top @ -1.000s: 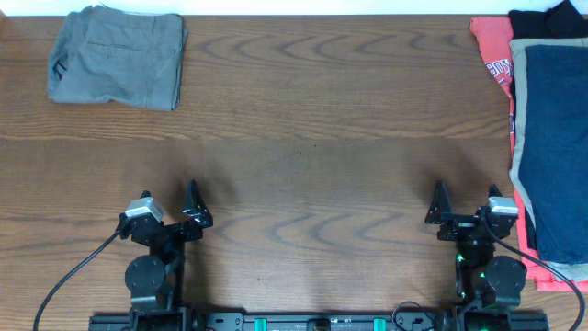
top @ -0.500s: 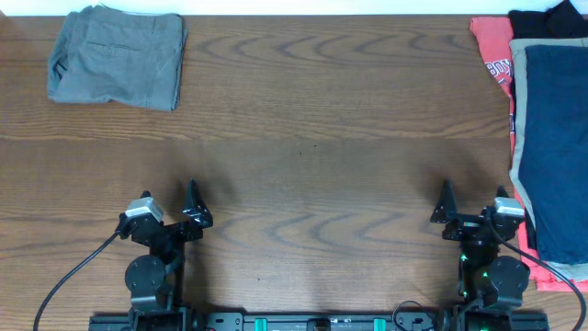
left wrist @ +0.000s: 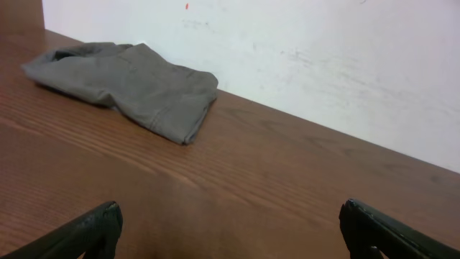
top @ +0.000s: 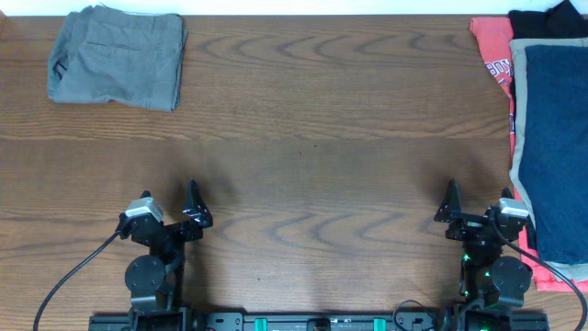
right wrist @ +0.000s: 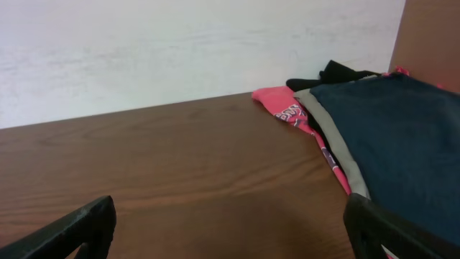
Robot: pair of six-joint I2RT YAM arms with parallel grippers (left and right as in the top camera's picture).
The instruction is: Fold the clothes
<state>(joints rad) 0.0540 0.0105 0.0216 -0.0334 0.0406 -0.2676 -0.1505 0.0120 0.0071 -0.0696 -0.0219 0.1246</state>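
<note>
The table (top: 312, 138) was brown wood grain, with a pale wall along its far edge in both wrist views. The grey shorts (top: 117, 57) lay at the far left corner, folded into a compact, roughly rectangular bundle with a slightly rumpled outline. In the left wrist view they sat flat on the wood close to the wall. At the right edge of the table lay a stack of other garments. A navy garment (top: 556, 138) was on top and spread flat. A grey-beige garment (right wrist: 338, 158) showed as a narrow band along its left side. Beneath these lay a coral-red garment (top: 491, 55) with printed lettering near its far left corner. A black garment (top: 547, 20) was bunched at the far end of the stack, against the wall. The left hand (left wrist: 228, 229) stood at the near left of the table with its jaws spread wide. Its black fingertips (left wrist: 100, 226) framed only bare wood, well apart from the shorts. The right hand (right wrist: 230, 229) stood at the near right, likewise spread wide, its fingertips (right wrist: 86, 226) over bare wood. It was near the stack's near left edge, but I could not tell whether the arm touched the cloth.
</note>
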